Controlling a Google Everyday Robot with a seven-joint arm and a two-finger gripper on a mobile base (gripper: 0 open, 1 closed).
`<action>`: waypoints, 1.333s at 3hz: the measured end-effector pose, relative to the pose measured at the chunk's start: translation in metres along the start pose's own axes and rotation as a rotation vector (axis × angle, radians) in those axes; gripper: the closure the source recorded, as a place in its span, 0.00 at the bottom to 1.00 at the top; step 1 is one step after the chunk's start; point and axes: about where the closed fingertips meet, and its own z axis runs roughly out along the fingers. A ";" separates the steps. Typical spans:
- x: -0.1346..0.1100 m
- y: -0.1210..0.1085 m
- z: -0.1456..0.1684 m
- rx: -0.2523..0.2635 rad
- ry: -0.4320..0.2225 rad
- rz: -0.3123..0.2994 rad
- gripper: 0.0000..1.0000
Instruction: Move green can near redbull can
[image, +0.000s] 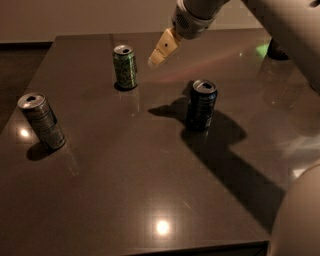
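The green can (125, 66) stands upright at the back left of the dark table (150, 190). The redbull can (42, 121), slim and silver-grey, stands near the table's left edge, well in front and to the left of the green can. My gripper (161, 51) hangs above the table just to the right of the green can, apart from it, with its cream fingers pointing down and left. It holds nothing that I can see.
A dark blue can (201, 104) stands upright right of centre, in front of the gripper. My arm (280, 25) reaches in from the upper right. A dark object (278, 50) sits at the table's far right.
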 end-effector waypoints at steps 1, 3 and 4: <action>-0.021 0.002 0.030 -0.038 -0.045 0.030 0.00; -0.054 0.023 0.075 -0.100 -0.061 0.018 0.00; -0.066 0.029 0.090 -0.111 -0.071 0.032 0.00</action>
